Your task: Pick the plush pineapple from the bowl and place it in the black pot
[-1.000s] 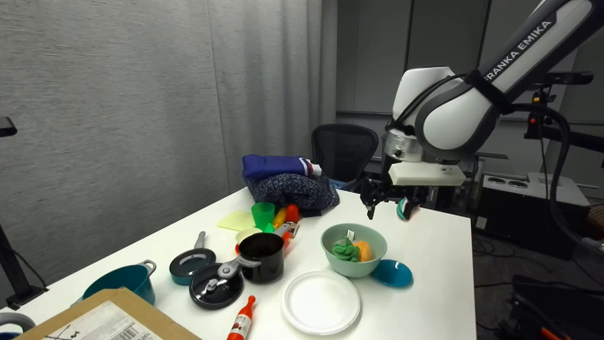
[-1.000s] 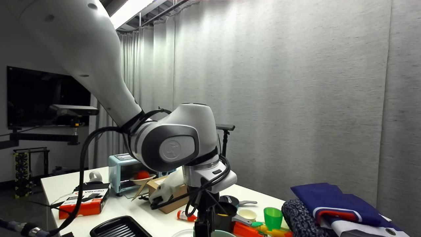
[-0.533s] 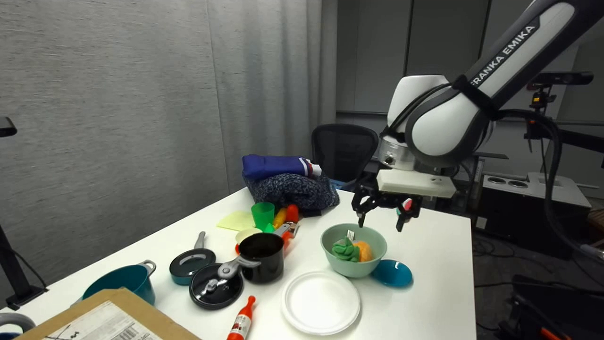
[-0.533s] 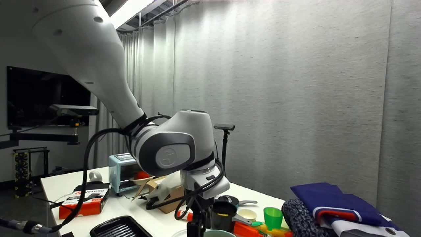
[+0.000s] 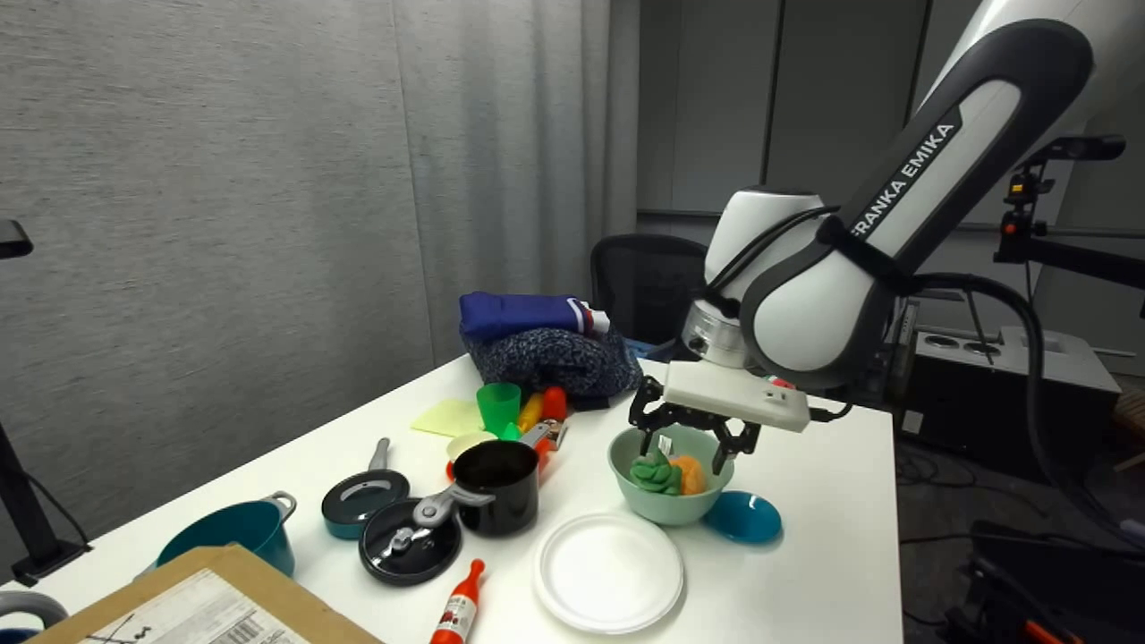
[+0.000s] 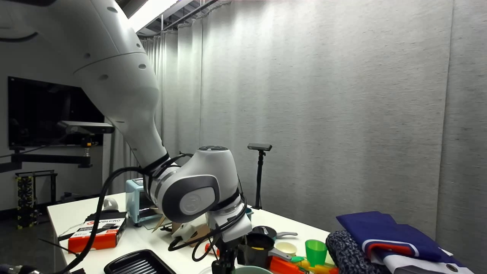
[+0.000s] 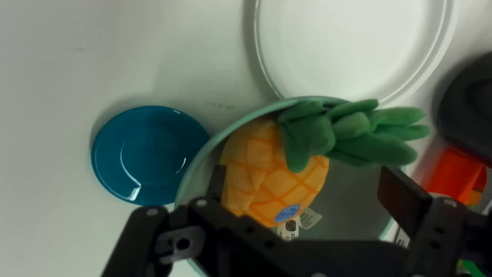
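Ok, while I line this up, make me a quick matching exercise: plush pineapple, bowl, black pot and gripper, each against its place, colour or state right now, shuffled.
Things
1. plush pineapple
2. bowl
3. black pot
4. gripper

Places, colours, states
A. standing upright, apart from the bowl
B. jaws apart
C. pale mint-green
D. lying in the bowl

Pairs: 1-D, 2-C, 3-A, 4-B

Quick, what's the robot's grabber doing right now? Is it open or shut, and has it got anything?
Gripper: open, holding nothing; its jaws are spread apart, and the plush pineapple is in the bowl.
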You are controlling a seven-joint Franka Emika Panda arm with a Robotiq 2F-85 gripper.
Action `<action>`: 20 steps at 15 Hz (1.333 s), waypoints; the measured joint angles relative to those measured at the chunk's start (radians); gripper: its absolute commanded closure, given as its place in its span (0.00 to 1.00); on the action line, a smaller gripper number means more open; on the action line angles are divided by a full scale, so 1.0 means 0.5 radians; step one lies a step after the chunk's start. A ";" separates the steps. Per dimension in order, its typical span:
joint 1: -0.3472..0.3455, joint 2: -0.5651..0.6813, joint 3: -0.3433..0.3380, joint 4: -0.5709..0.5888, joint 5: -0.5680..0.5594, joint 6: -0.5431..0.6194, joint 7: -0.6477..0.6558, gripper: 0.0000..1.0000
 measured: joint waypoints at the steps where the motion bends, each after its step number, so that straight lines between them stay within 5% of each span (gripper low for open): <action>1: 0.027 0.013 -0.062 0.009 -0.068 0.008 0.065 0.00; 8: 0.042 0.098 -0.134 0.055 0.056 0.258 0.118 0.00; 20: -0.414 0.262 0.414 0.119 0.709 0.254 -0.214 0.00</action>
